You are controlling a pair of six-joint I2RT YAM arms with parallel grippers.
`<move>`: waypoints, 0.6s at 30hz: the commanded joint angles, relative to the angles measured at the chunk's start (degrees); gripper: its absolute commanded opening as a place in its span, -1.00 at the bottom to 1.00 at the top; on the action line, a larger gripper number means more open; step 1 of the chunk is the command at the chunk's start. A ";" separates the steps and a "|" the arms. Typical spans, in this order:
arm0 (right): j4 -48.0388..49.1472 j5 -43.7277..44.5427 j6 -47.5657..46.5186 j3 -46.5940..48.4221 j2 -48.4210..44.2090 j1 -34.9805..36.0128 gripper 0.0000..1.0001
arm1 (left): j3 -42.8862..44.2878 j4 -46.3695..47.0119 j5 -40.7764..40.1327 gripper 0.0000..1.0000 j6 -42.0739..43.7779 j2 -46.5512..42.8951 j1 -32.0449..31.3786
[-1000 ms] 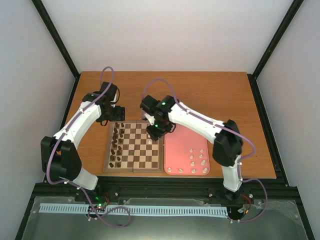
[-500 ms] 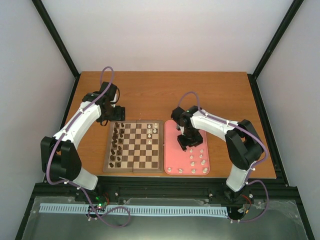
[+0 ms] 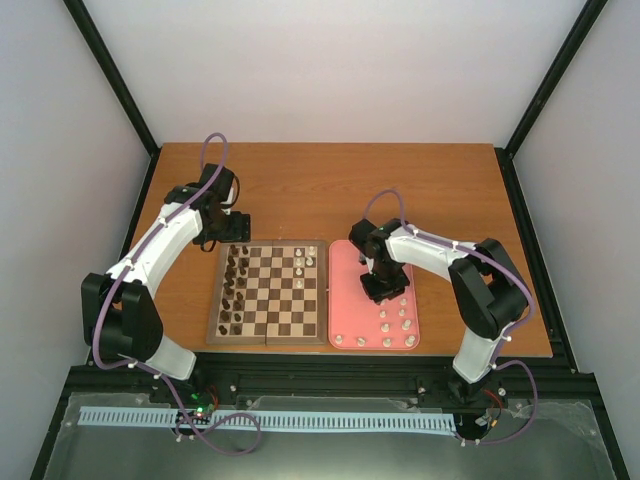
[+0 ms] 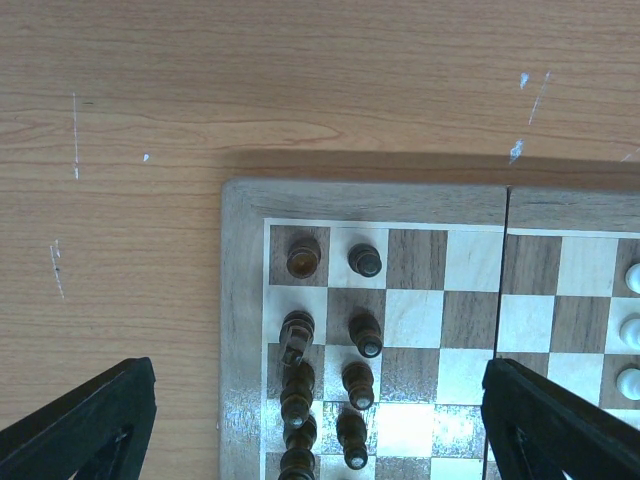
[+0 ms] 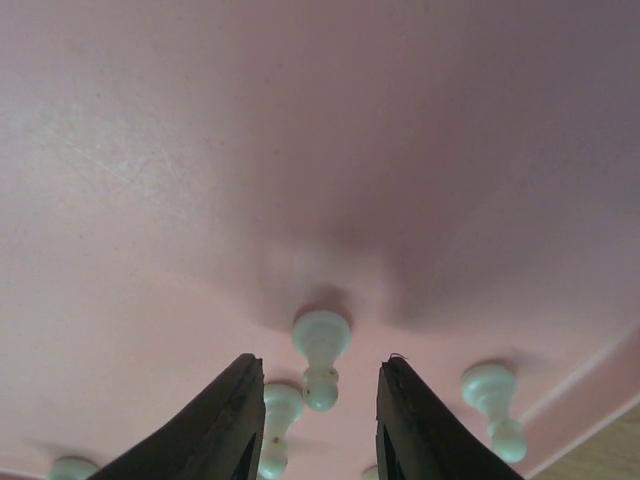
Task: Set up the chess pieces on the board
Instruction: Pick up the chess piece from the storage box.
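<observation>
The chessboard lies at table centre-left, with dark brown pieces in its two left columns and several cream pieces near its right edge. Several cream pieces stand on the pink tray. My right gripper is open low over the tray; in the right wrist view a cream pawn stands between its fingertips, untouched. My left gripper is open and empty above the board's far left corner; cream pieces show at that view's right edge.
The pink tray lies right of the board, touching its edge. More cream pawns stand beside the right fingers. Bare wooden table lies behind board and tray. Black frame posts stand at the table's sides.
My right gripper left the board's right side, where it left a cream piece, swung over to the pink tray and came down around a cream pawn. The left arm has not moved.
</observation>
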 commanded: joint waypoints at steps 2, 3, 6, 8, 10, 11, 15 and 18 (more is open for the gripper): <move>2.10 -0.25 -0.38 -0.54 0.29 -1.06 -0.46 | 1.34 0.38 0.05 1.00 0.58 0.01 0.40; 2.08 -0.46 -0.45 -0.39 0.55 -1.13 -0.51 | 1.36 0.37 0.04 1.00 0.58 0.10 0.39; 2.11 -1.33 -0.70 -0.21 0.79 -1.20 -0.58 | 1.52 0.24 -0.14 1.00 0.58 0.15 0.38; 2.09 -1.53 -0.59 -0.40 0.76 -1.20 -0.58 | 1.62 0.20 -0.24 1.00 0.62 0.11 0.39; 2.11 -1.53 -0.63 -0.65 0.57 -1.20 -0.59 | 1.50 0.22 -0.24 1.00 0.60 0.17 0.40; 2.10 -1.46 -0.59 -0.80 0.49 -1.20 -0.60 | 1.40 0.20 -0.19 0.99 0.65 0.10 0.39; 2.20 -1.97 -0.43 -1.25 0.37 -1.20 -0.64 | 1.36 0.29 -0.06 0.99 0.63 0.06 0.41; 2.41 -2.22 -0.25 -1.89 0.20 -1.21 -0.66 | 1.36 0.31 -0.06 1.00 0.58 0.07 0.41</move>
